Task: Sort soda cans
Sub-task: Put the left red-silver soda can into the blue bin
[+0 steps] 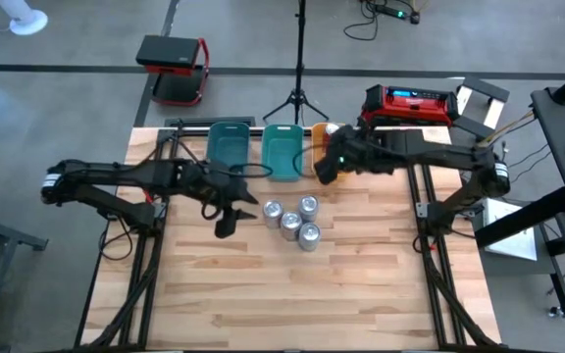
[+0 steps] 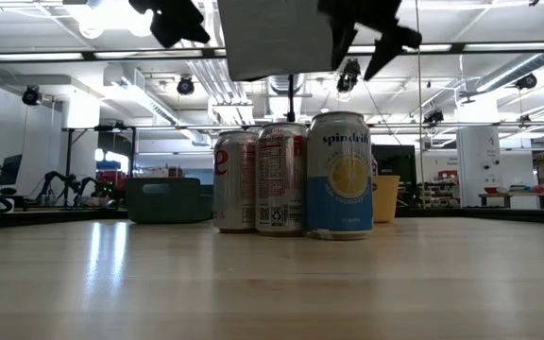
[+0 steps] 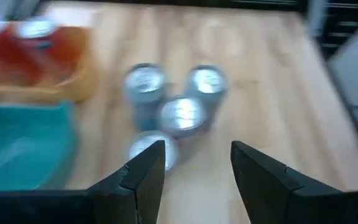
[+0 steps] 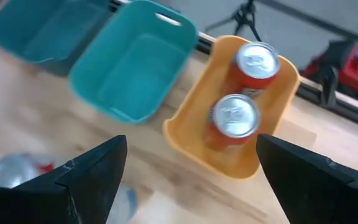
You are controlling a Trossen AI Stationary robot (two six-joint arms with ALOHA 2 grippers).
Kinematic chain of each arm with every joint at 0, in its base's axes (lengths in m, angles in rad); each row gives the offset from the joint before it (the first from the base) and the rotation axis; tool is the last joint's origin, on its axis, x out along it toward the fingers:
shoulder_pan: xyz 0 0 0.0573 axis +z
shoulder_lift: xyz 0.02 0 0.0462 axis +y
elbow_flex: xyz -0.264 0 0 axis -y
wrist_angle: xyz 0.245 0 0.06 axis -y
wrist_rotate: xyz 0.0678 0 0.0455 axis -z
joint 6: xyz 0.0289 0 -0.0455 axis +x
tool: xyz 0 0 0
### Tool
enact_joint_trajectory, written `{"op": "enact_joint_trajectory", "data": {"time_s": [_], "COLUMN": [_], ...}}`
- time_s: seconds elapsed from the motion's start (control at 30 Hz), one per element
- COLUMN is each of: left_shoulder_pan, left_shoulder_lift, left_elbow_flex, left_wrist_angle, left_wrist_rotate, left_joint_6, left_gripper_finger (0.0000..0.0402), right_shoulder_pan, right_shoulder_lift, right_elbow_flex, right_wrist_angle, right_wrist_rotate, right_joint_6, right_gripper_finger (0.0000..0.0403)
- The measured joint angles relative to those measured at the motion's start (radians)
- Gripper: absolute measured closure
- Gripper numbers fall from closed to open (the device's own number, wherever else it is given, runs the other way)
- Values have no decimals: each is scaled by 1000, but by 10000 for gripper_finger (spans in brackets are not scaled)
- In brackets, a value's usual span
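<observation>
Four silver cans (image 1: pixel 293 222) stand upright in a tight cluster near the middle of the wooden table (image 1: pixel 292 304), tops shining, sides touching or very nearly so; from table height three of them show side by side, the nearest with a yellow circle on a blue label. Two red cans (image 4: pixel 244 93) stand upright one behind the other inside the orange bin (image 4: pixel 194 134), at the far edge of the table. Just beside that bin sit two teal bins (image 1: pixel 263 149), the nearer one (image 4: pixel 132 74) bare inside. My left gripper (image 1: pixel 226 224) hangs over the table just to the left of the silver cluster, its two dark fingers (image 3: pixel 143 177) parted with a clear gap and nothing between them, the cans showing beyond the tips. My right gripper (image 1: pixel 325 167) hovers above the near end of the orange bin, fingers (image 4: pixel 95 171) spread wide apart, nothing in them, looking down at a slant on the two red tops. Beyond the table's far edge a black stand (image 1: pixel 298 93) rises from the grey floor.
</observation>
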Motion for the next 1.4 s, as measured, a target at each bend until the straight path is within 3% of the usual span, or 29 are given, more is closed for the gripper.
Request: {"op": "enact_joint_trajectory", "data": {"time_s": [0.1,0.23,0.43,0.57,0.83,1.4], "left_shoulder_pan": [5,16,28,75,92,103], "left_shoulder_lift": [27,75,225,296,355,481], "left_elbow_flex": [-22,-24,-17,26,116,97], "left_wrist_angle": [36,19,22,12,-69,-41], "left_wrist_rotate": [64,64,72,126,66,-13], "left_joint_6": [9,11,56,75,98,157], "left_gripper_finger": [220,182,108,80,74,74], "right_shoulder_pan": [65,122,139,141,141,141], "right_shoulder_lift": [-4,-4,-3,-6,-11,-11], "right_elbow_flex": [0,0,0,-1,-1,-1], "right_wrist_angle": [-5,-9,-10,-21,-37,-41], "right_wrist_rotate": [4,34,57,57,72,81], "right_joint_6": [8,19,15,0,-26,-36], "right_gripper_finger": [55,58,53,57,57,49]}}
